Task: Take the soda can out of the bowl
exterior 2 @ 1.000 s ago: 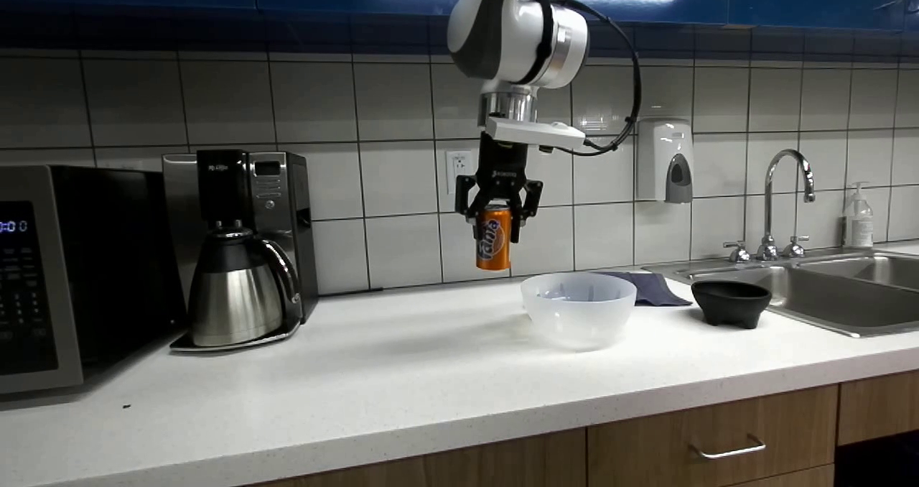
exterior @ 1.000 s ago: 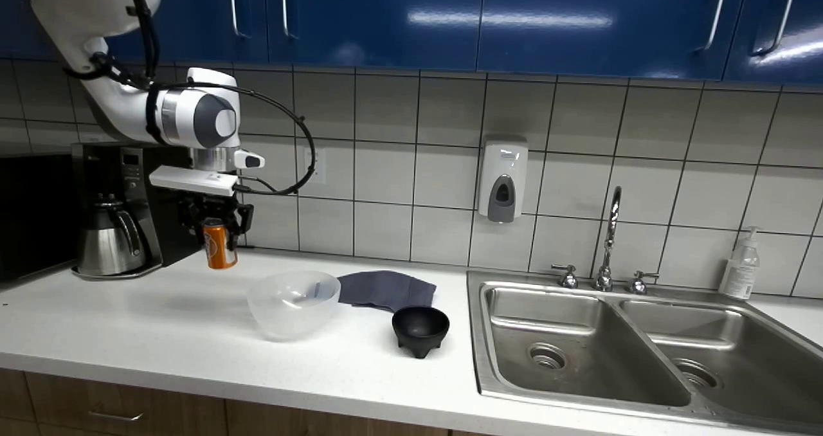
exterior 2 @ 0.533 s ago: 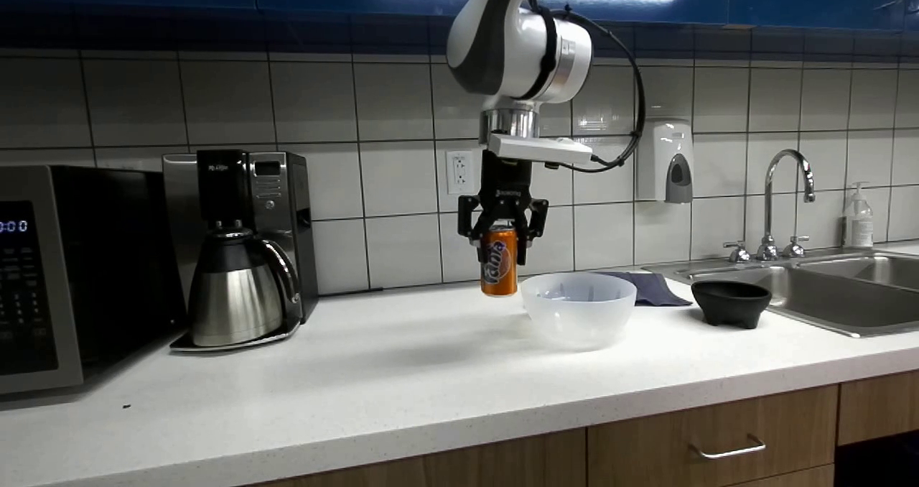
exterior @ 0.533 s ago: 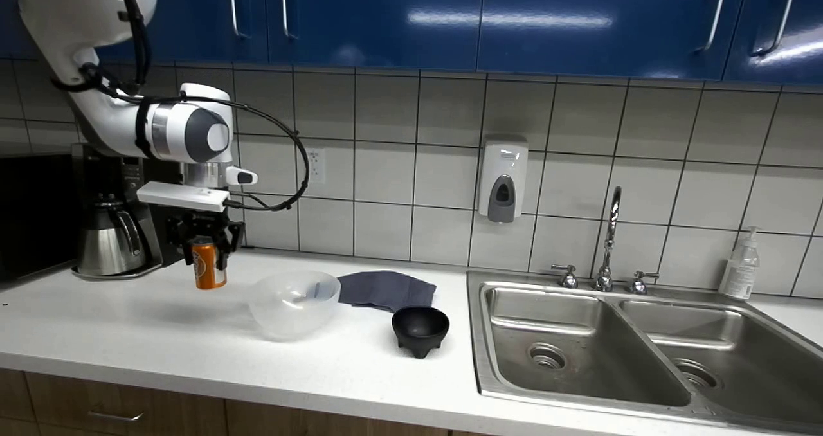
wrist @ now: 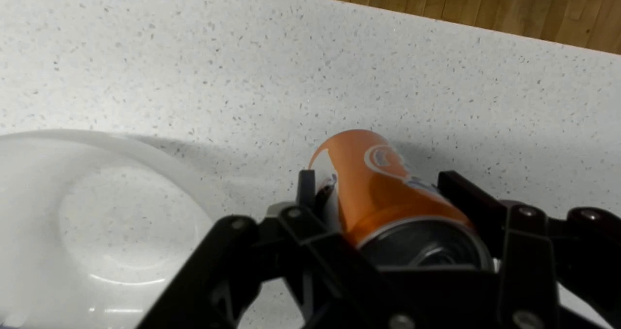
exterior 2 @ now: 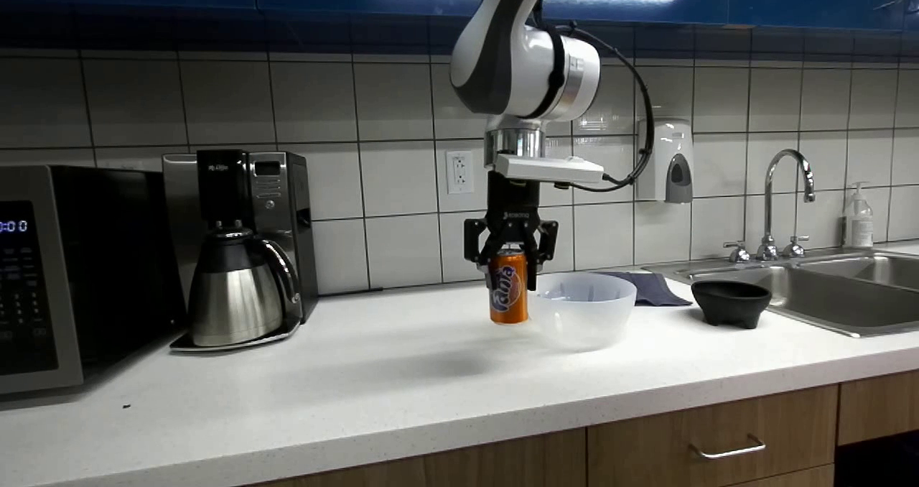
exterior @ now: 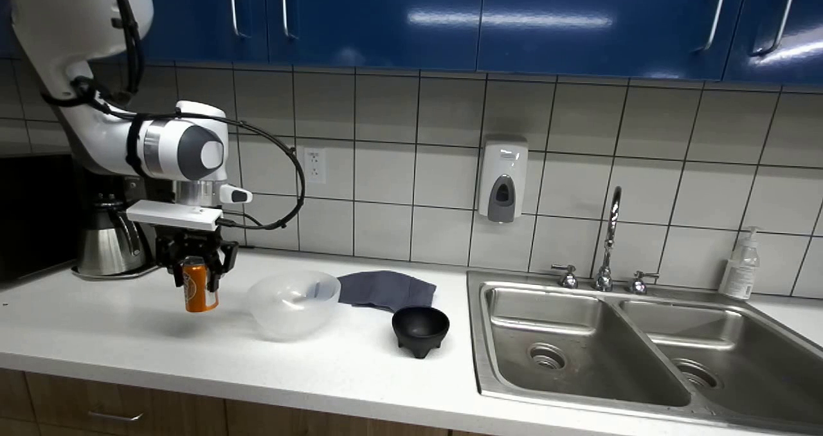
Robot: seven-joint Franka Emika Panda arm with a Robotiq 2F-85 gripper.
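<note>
gripping can [exterior: 198, 288], gripper [exterior 2: 512, 279] snug on its sides; long axis near vertical, base straight below gripper, off counter [exterior 2: 323, 386]; bowl [exterior 2: 592, 322] beside, apart. straight lowering looks next.

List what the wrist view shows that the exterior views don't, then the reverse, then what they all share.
Only the wrist view: what looks like wooden flooring, past the edge of the counter.
Only the exterior views: the coffee pot, black bowl, faucet, sink and blue cabinets.
Shared by all: the counter, the translucent bowl on it, and the soda can held in the tool outside that bowl.
</note>
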